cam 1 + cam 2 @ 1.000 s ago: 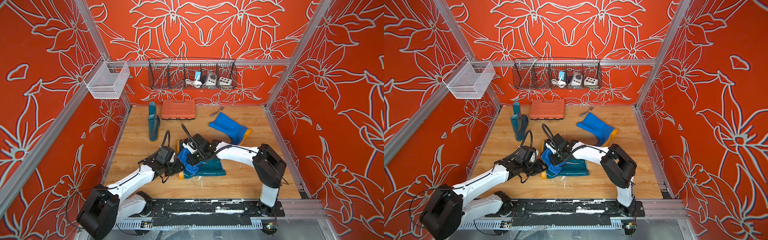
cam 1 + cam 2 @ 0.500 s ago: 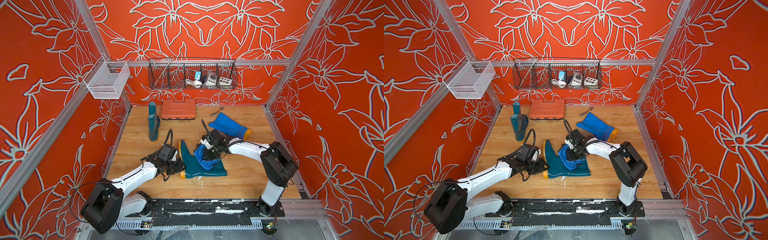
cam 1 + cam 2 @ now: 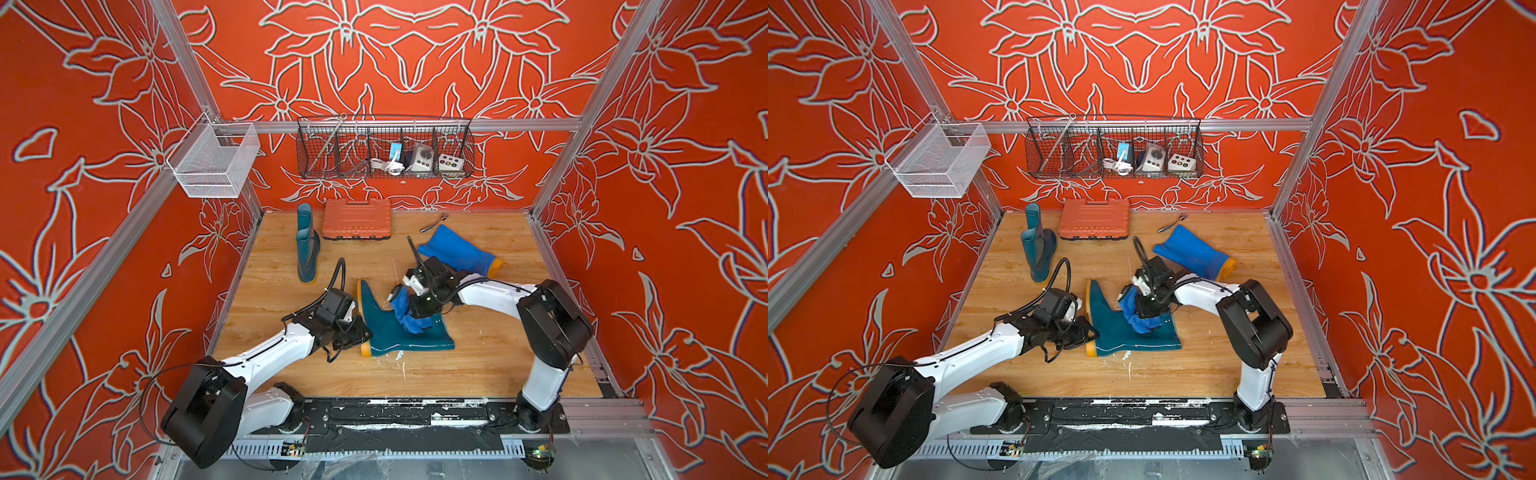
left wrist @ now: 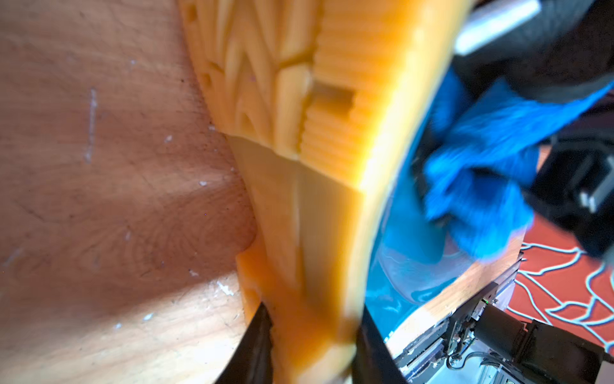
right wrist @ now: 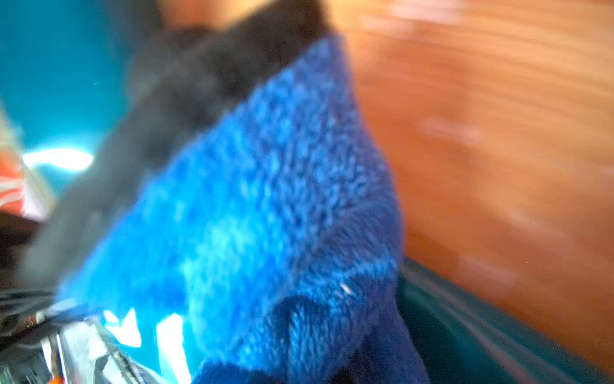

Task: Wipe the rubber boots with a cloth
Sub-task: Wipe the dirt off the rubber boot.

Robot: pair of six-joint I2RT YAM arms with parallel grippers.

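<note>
A dark teal rubber boot (image 3: 399,338) lies on its side mid-floor, its yellow sole toward my left arm. My left gripper (image 3: 360,334) is shut on the heel of that sole (image 4: 332,186); both black jaws press against the yellow rubber. My right gripper (image 3: 417,309) is shut on the fuzzy blue cloth (image 3: 402,307), which rests on the boot's ankle. In the right wrist view the cloth (image 5: 265,216) hides the fingers. A second teal boot (image 3: 306,249) stands upright at the back left. The bright blue boot (image 3: 457,251) lies at the back right.
An orange ribbed case (image 3: 357,218) lies against the back wall, with a small metal tool (image 3: 434,222) to its right. A black wire basket (image 3: 384,151) and a white mesh basket (image 3: 214,162) hang on the walls. The right forearm reaches close past the bright blue boot.
My right gripper dragged the cloth from the boot's foot end rightward to the ankle, and is still moving there. The left jaws closed in slightly on the sole's heel.
</note>
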